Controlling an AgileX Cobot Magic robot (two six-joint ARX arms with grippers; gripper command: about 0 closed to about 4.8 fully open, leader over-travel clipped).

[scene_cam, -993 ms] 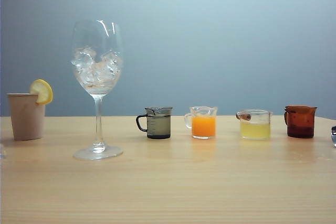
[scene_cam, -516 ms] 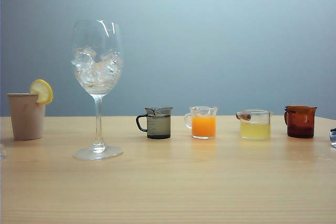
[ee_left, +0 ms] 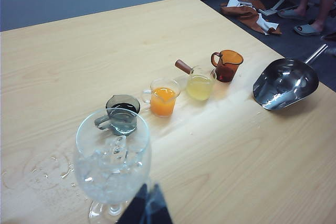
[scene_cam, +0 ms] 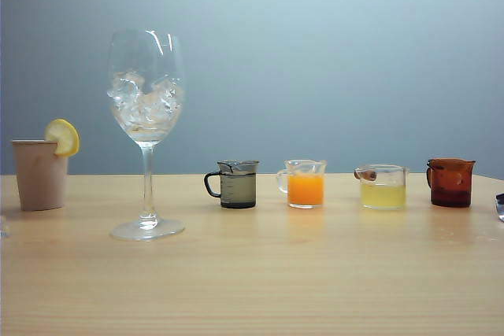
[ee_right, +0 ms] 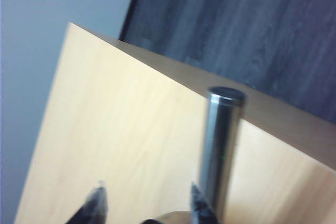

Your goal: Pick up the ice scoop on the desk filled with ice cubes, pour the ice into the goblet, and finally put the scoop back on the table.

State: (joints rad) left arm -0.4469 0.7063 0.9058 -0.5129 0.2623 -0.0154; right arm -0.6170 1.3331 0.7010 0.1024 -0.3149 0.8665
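Large shiny silver metal ice scoop (ee_left: pixel 285 83) lying on the light-wood tabletop (ee_left: pixel 231 150) near its edge, just past the amber jug (ee_left: pixel 228 65) at the end of the row of small jugs. Its long axis runs diagonally: the open trough mouth faces inward over the tabletop, the handle (ee_right: pixel 220 148) points out past the edge. Tall clear goblet (scene_cam: pixel 146 131) stands upright, bowl holding whitish ice cubes (scene_cam: pixel 144 101). Right pincer (ee_right: pixel 149 203): fingers spread, gripping nothing, the handle just beside one fingertip. Left pincer (ee_left: pixel 145 209): high above the tabletop; opening cannot be told.
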